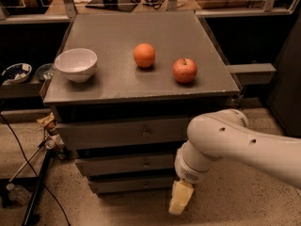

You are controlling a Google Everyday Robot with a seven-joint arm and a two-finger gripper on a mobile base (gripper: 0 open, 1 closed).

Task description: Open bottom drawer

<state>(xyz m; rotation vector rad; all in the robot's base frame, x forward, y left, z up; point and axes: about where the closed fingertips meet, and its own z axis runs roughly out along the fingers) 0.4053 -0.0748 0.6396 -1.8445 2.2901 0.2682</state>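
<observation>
Beside the closed bottom drawer [132, 184], at its right end, gripper [180, 198] pointing down, state unclear.

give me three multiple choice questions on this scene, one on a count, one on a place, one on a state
1. How many fruits lie on the cabinet top? A one; B two; C three.
2. Where is the gripper? A on the cabinet top; B low, by the right end of the bottom drawer; C behind the cabinet.
3. The bottom drawer is: A closed; B pulled fully out; C removed.
Answers: 1 B, an orange and an apple lie there, with a white bowl. 2 B, it hangs near the floor at the drawer's right end. 3 A, its front sits in the cabinet, nothing drawn out.
</observation>
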